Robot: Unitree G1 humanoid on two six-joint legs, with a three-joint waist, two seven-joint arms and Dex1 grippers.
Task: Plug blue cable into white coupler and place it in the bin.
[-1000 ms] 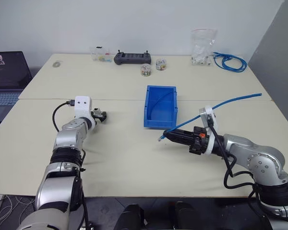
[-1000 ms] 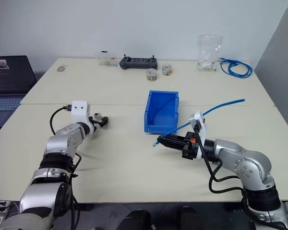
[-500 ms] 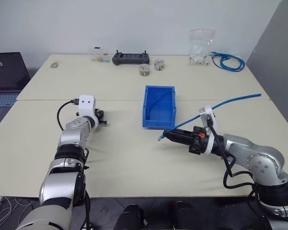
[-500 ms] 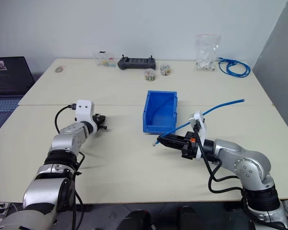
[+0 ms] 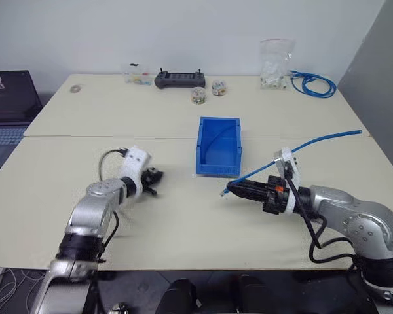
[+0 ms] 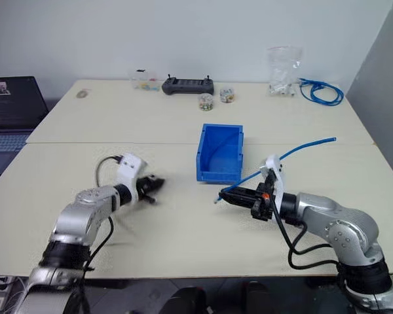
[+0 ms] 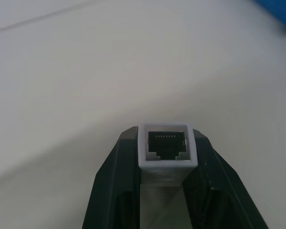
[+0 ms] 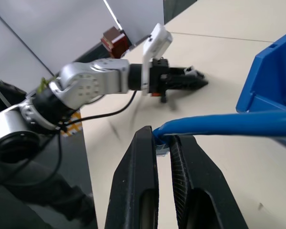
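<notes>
The left gripper clenches the tiny, light, rigid white plastic coupler by its sides, socket facing three o'clock toward the right gripper, which pinches the thin, springy blue cable just behind its fragile clear plug.

An office-like lab: pale tables, a laptop, bare white wall.

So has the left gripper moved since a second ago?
Yes. The left gripper, shut on the white coupler, has swung toward the bin and nearer the table's front edge.
</notes>
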